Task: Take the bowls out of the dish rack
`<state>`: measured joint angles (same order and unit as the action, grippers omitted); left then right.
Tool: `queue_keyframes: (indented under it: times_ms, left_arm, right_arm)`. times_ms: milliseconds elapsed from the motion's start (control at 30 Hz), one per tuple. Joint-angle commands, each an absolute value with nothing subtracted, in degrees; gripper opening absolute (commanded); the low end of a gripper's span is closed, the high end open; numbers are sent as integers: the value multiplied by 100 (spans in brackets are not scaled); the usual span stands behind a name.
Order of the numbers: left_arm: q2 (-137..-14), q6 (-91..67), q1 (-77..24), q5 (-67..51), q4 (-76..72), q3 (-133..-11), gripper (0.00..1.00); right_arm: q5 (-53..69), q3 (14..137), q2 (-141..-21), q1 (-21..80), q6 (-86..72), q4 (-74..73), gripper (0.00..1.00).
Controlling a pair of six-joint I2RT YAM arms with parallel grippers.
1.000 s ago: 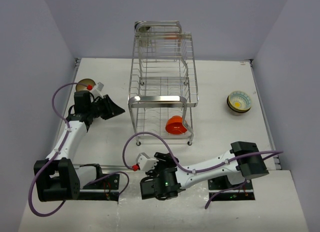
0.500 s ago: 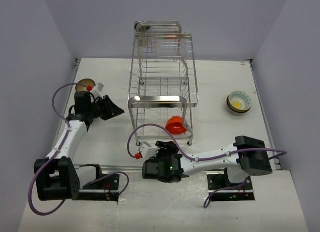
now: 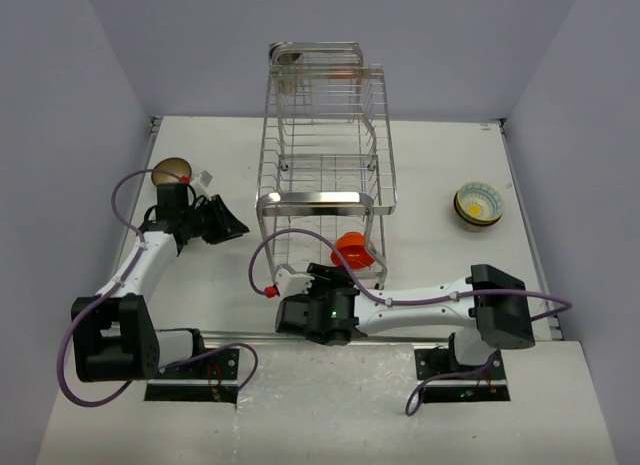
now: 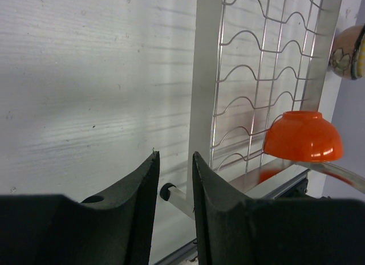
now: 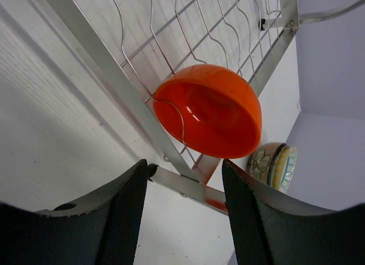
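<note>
The right gripper (image 5: 183, 162) is gaping empty, facing the bright orange-red round bowl (image 5: 211, 114) sitting straight ahead behind the chrome wire dish rack (image 5: 102, 65) bar.

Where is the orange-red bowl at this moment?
In the top view, the orange-red bowl sits tilted in the lower tier of the dish rack, near its front right corner. The open right gripper is just in front of it.

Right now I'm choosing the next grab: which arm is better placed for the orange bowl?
Right: the right pincer, open, faces the orange bowl at the front of the dish rack; the left pincer sits farther off.
</note>
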<state>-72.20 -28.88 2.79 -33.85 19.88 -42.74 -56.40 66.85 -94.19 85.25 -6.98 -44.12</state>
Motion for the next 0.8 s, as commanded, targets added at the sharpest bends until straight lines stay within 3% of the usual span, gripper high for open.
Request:
queue_keyframes:
  times_ms: [0, 267, 767]
  left_arm:
    - [-7233, -2786, 194, -3217, 2100, -4727, 30]
    - [-7339, -2926, 106, -2944, 2303, -5036, 30]
    - [-7321, -2848, -97, -3023, 2268, -5019, 30]
  right_arm:
    - [-5687, 6804, -9308, 8350, -484, -4694, 56]
    - [-5765, 5715, -8676, 8244, 403, -3537, 56]
    - [-6196, 6178, -9237, 7963, 984, -3331, 56]
